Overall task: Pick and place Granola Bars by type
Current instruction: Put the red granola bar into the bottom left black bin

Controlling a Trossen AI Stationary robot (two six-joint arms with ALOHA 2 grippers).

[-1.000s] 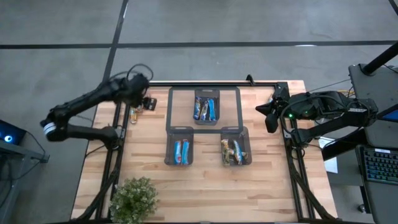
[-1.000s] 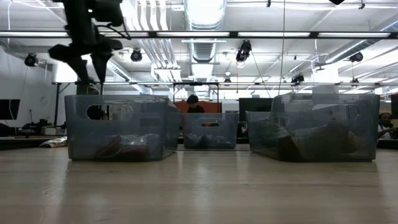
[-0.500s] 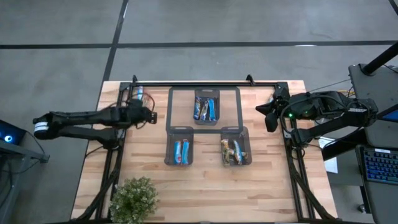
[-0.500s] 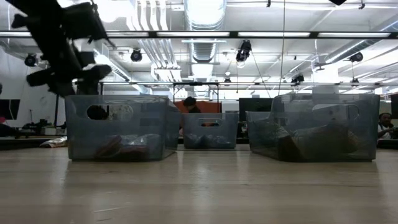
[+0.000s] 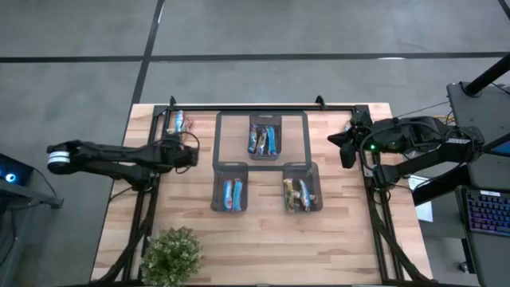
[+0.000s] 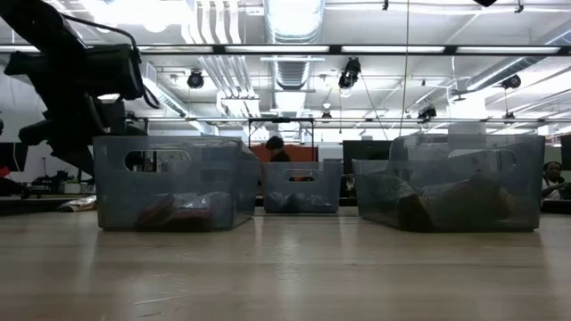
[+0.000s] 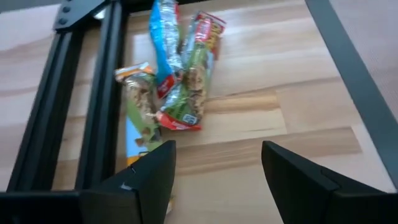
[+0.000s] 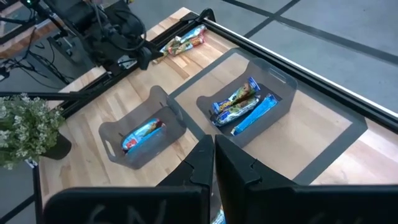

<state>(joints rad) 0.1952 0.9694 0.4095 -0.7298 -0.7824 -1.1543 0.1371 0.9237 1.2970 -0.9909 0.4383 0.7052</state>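
- We see a small heap of loose Granola Bars on the wooden table at its far left corner, just beside the black frame rail.
- Our left gripper hovers near that heap with its fingers spread and nothing between them; the right gripper waits at the table's right edge, pinched closed and empty.
- We judge the bars light, thin and crinkly, with slick foil that could slide. The contents would crush under a hard squeeze, so we would take one bar across its narrow middle.
- The bars overlap, so lifting the top one may drag a neighbour along.
- The far bin holds blue bars with some darker ones.
- The near left bin holds what look like two blue bars.
- The near right bin holds brownish-gold bars; their exact number is hard for us to tell.
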